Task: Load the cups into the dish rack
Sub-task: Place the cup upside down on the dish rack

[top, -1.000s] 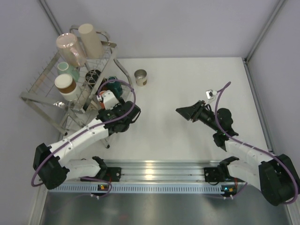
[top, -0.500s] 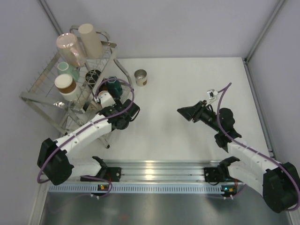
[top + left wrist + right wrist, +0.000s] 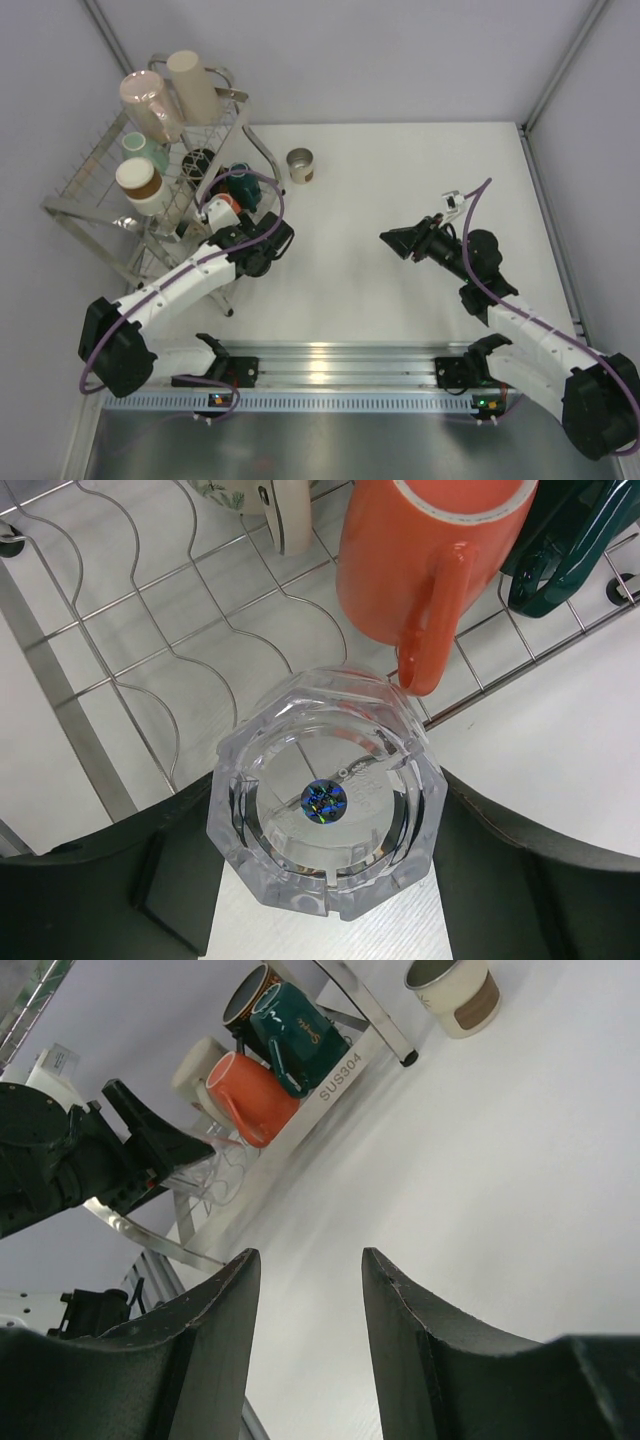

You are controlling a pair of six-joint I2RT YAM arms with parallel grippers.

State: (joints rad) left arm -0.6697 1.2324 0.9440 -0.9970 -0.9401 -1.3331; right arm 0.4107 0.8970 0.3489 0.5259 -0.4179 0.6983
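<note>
Gripping the glass [image 3: 330,750] from both sides, the left gripper [image 3: 326,825] holds it over the wavy wires at the front edge of the rack's [image 3: 95,185] low tier. An orange mug [image 3: 415,560] lies just beyond, its handle tip reaching the glass's rim; whether they touch I cannot tell. A teal mug [image 3: 560,540] lies against the orange one, so that end of the tier is crowded, while bare wire lies open to the other side. The right gripper [image 3: 393,240] hovers mid-table [image 3: 400,160], its 2 fingers parted with nothing between them, well away from every edge. 1 banded cup [image 3: 300,165] stands upright near the rack's corner, apart from both arms.
</note>
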